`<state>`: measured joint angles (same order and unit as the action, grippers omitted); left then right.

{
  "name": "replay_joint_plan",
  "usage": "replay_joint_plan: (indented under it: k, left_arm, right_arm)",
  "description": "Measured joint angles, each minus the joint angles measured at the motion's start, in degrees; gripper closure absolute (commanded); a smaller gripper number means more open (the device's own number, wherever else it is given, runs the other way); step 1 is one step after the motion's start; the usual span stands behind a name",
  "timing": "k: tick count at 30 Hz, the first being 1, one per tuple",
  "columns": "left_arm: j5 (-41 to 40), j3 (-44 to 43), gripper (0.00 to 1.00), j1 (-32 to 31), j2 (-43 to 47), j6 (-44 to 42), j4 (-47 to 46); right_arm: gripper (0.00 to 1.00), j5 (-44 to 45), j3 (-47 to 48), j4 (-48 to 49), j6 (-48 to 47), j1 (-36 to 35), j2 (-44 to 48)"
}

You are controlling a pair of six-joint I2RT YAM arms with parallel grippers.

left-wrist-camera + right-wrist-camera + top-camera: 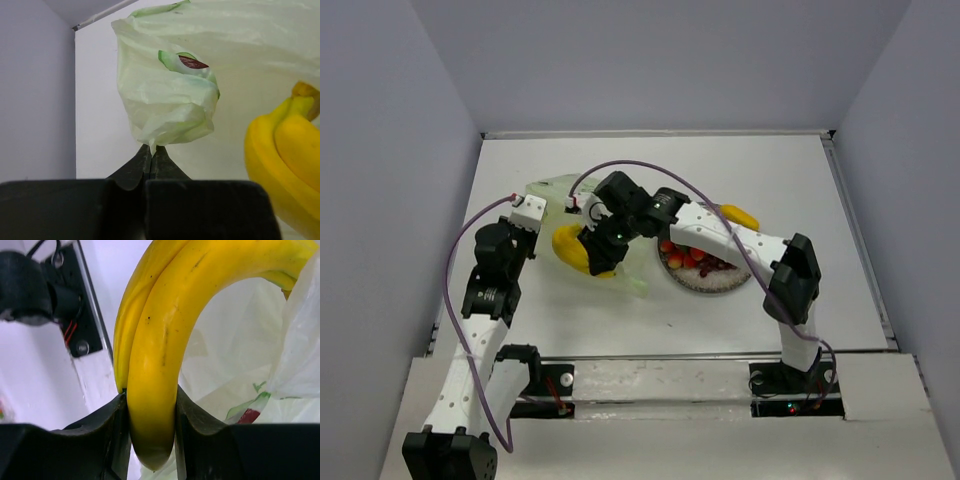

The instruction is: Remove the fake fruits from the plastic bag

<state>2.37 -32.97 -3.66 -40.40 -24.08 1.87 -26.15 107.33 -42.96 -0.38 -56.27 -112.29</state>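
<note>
From where I stood behind the arms, the left gripper [151,150] had its jaws pressed together on a twisted fold of the plastic bag [160,100], pinching the thin pale green film so that it bunched up above the fingertips. A green and dark red printed mark [187,61] showed on the crumpled part. The bag lay left of the middle of the white table [800,180], about ten o'clock from the table's centre, its near end trailing off toward five o'clock. The right gripper [150,407] reached across from the right side, and its jaws were spread only as far as the fruit allowed, clamped on either side of a yellow banana bunch [160,340] near one end. The bunch curved upward from the fingers (two bananas side by side, as far as I could tell). The bunch sat at the bag's near edge, with bag film just behind it. At three o'clock from the bag stood a round speckled plate [720,285] with red fruits [685,258] on it, partly hidden under the right arm. At the plate's one o'clock another yellow piece [740,216] lay on its rim.
</note>
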Motion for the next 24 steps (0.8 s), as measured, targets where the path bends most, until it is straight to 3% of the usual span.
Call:
replay_joint_plan:
  k: [5,7,13,16,19,24]
  left_arm:
    - [-0.28,0.0,1.0,0.0,-0.09,0.0,0.0]
    - [-0.28,0.0,1.0,0.0,-0.09,0.0,0.0]
    - [0.5,0.02,1.0,0.0,-0.24,0.0,0.02]
    - [0.83,0.0,1.0,0.0,-0.31,0.0,0.02]
    - [1.05,0.0,1.0,0.0,-0.31,0.0,0.02]
    - [1.77,0.02,1.0,0.0,-0.31,0.0,0.02]
  right_arm:
    - [0.88,-3.54,1.01,-6.99,-3.87,0.22,1.36]
    - [0.93,-4.44,2.29,-8.22,-4.46,0.46,3.04]
    - [0.96,-3.78,1.18,-1.75,-1.6,3.98,14.25]
    - [0.99,1.14,-2.99,5.22,2.54,9.11,22.36]
    - [0.99,14.95,-9.55,10.27,7.8,15.06,29.92]
    - [0.99,32.44,-19.58,9.53,20.33,23.61,33.0]
